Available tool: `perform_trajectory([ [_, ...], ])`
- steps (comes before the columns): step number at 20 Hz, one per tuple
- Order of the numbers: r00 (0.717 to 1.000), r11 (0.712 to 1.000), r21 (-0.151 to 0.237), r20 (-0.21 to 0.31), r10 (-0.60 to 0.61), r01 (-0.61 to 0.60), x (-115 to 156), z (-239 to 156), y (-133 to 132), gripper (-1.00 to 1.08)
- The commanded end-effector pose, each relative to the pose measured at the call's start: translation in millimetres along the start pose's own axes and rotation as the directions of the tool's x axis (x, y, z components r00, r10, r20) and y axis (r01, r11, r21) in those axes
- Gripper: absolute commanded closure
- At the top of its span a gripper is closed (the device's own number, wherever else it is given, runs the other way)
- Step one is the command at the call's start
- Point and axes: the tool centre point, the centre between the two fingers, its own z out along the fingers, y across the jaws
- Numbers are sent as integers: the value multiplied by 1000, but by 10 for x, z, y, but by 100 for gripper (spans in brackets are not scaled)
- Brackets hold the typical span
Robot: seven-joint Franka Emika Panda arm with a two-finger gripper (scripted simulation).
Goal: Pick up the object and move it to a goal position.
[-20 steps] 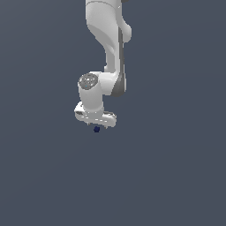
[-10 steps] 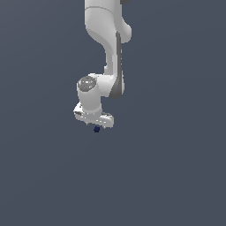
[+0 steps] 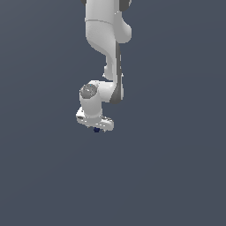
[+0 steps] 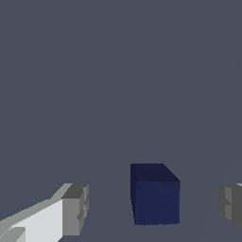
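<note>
No legible text, label, brand, number or sign is showing in either view.
</note>
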Motion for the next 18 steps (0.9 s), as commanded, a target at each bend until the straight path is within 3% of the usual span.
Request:
perform_trajectory([
  [1, 1000, 1000, 0, -1, 0, 0, 2, 86, 0, -92],
  [5, 1000, 1000, 0, -1, 0, 0, 9, 130, -2, -92],
  [6, 1000, 1000, 0, -1, 0, 0, 9, 130, -2, 108],
  [18, 1000, 1000, 0, -1, 0, 0, 4, 120, 1, 108],
])
